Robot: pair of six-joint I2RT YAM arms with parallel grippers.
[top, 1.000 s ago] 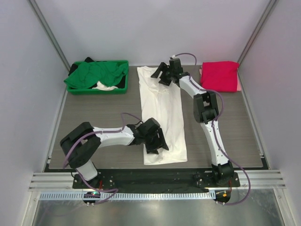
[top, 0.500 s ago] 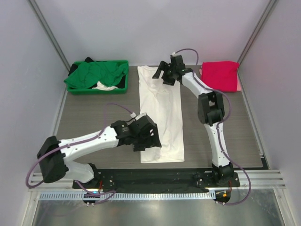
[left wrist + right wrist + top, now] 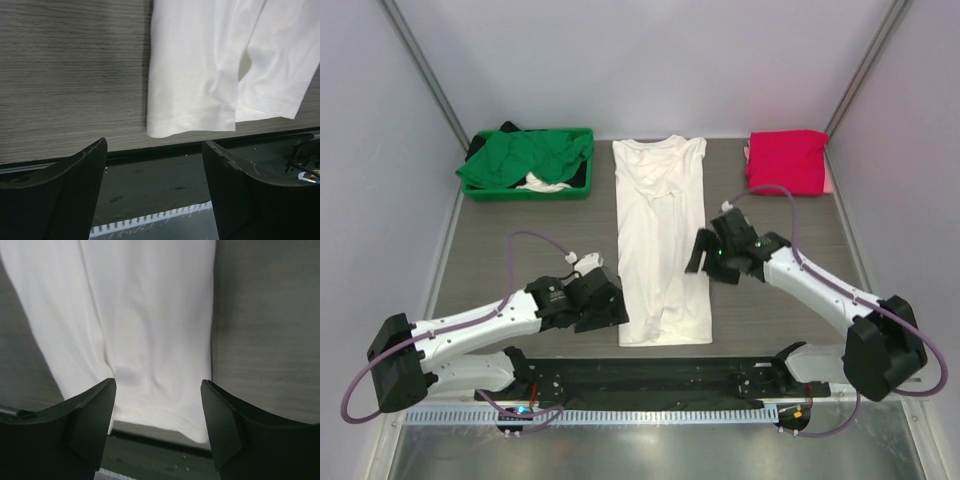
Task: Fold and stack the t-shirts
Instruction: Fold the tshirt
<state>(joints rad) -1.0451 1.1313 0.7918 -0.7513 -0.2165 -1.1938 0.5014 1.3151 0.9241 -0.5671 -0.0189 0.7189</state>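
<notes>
A large white t-shirt (image 3: 660, 240) lies as a long narrow strip down the middle of the table, collar at the far end. It also shows in the left wrist view (image 3: 215, 65) and the right wrist view (image 3: 150, 315). My left gripper (image 3: 605, 312) (image 3: 155, 190) is open and empty, just left of the shirt's near hem. My right gripper (image 3: 705, 255) (image 3: 157, 425) is open and empty, at the shirt's right edge about halfway along. A folded pink-red t-shirt (image 3: 787, 160) lies at the back right. A green t-shirt (image 3: 525, 158) sits crumpled in the bin.
A green plastic bin (image 3: 525, 192) at the back left holds the green shirt with white and dark cloth under it. A black rail (image 3: 650, 372) runs along the table's near edge. Grey walls close in both sides.
My right gripper has left the shirt's collar end and come back to its right side at mid-length. My left gripper has slid off the near left corner, leftward.
</notes>
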